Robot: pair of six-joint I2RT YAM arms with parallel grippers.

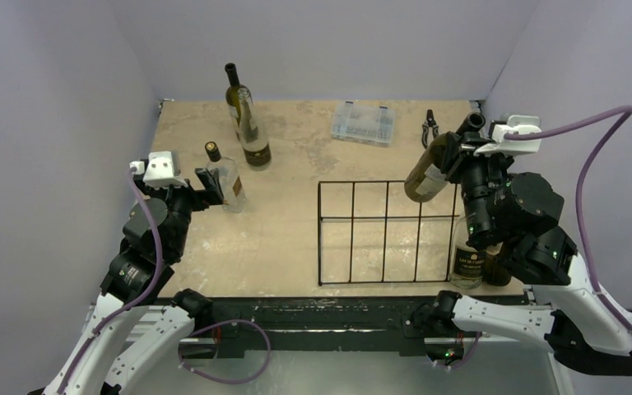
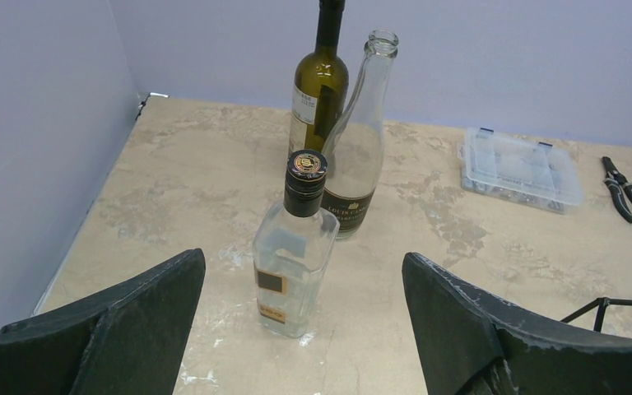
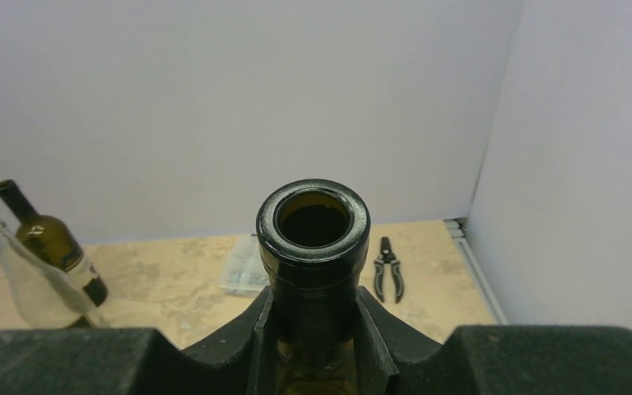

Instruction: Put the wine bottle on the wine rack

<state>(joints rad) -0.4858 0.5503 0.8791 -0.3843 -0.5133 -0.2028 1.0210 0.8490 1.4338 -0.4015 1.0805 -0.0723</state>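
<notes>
While its mouth points toward 1 o'clock and its base sinks toward 7 o'clock, the wine bottle [image 1: 426, 174] hangs tilted in the air, and the right gripper [image 1: 463, 146] is clamped tight around its dark neck just under the lip. The right wrist view looks straight into the open mouth, with a finger pressed on either side of the neck. From above, the bottle's body overlaps the 1 o'clock corner of the wine rack [image 1: 385, 218], a black wire frame lying at about 4 o'clock from the middle of the table [image 1: 296, 169]; whether glass touches wire I cannot tell. Just past the rack's 4 o'clock corner a labelled bottle [image 1: 467, 257] stands upright, partly under the right arm. Over at 9 o'clock on the table, the left gripper [image 1: 207, 183] has its fingers spread wide and holds nothing; a small clear bottle [image 2: 292, 255] with a black cap stands upright just ahead of the gap between them, touched by neither finger. Beyond it toward 12 o'clock a dark green bottle [image 1: 234, 89] and a tall clear bottle [image 1: 253, 133] stand close together. A clear plastic box [image 1: 363, 123] lies near the far edge at about 1 o'clock, and black pliers [image 1: 430, 127] rest just beside it at its 3 o'clock.
</notes>
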